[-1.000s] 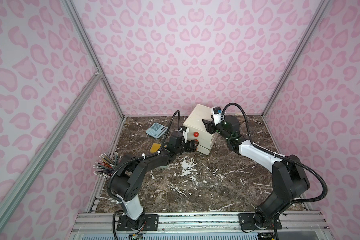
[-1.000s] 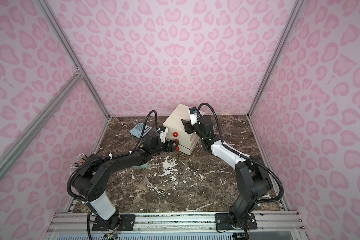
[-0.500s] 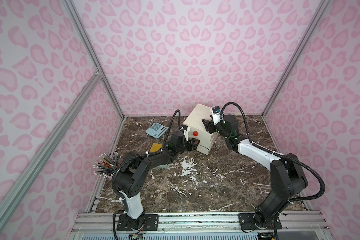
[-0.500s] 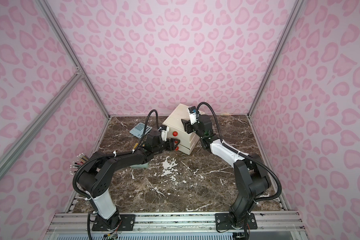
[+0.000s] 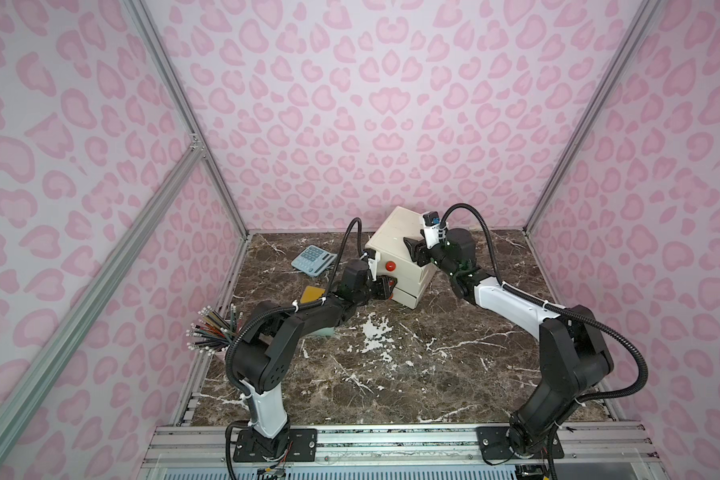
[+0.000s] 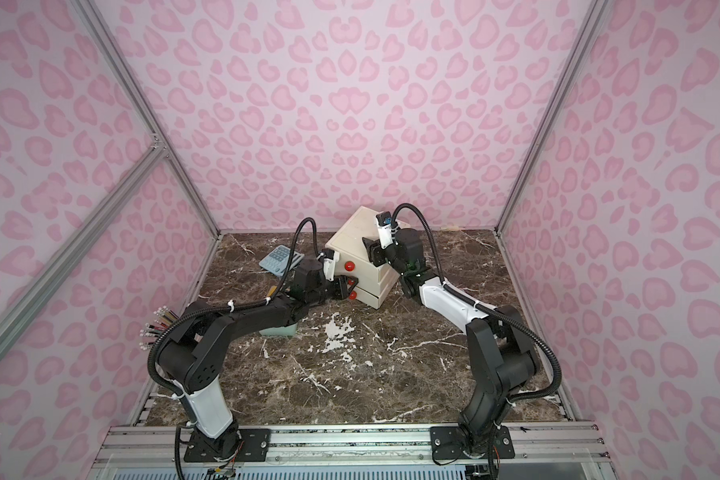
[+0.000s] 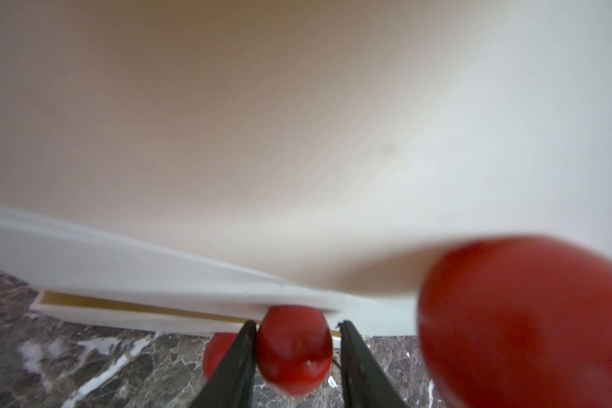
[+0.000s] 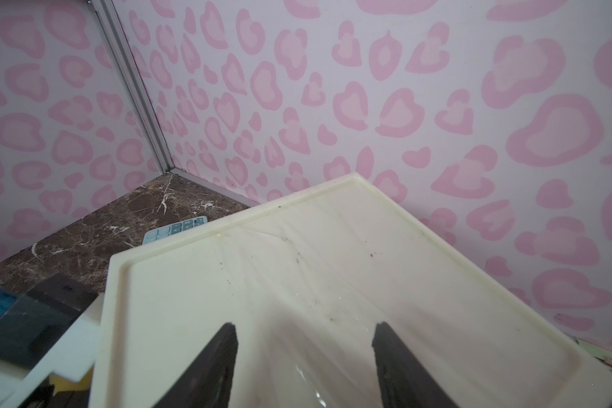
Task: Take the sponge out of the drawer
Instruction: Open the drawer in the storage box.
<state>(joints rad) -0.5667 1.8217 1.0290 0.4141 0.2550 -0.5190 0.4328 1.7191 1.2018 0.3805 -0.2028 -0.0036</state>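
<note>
The left end effector point(image 7: 296, 325) reaches to the front of a cream drawer unit point(image 5: 395, 232) that stands at the far middle of the dark marbled counter point(image 5: 391, 365). In the left wrist view its two dark fingers point(image 7: 234, 364) stand either side of a round red knob point(image 7: 294, 353). One finger lies against the knob, and a thin gap shows at the other, so the jaws are narrowly open around the knob rather than clamped on it. This is the middle of three red knobs on the front. The top knob point(image 5: 390, 266) is plain in both top views, and the lowest one point(image 6: 353, 295) shows just below the end effector.

The right end effector point(image 8: 303, 325) sits over the unit's flat, rimmed top. Its fingers are spread apart with nothing between them. They lie low on the scuffed cream surface, but whether they press on it cannot be told.

The sponge is not plainly visible. A lower drawer stands a crack open, and a thin yellow strip point(image 7: 128, 306) shows inside the slit. Whether that strip is the sponge cannot be told.

A pale blue calculator point(image 5: 312, 259) lies to the left of the unit, near the far wall.
</note>
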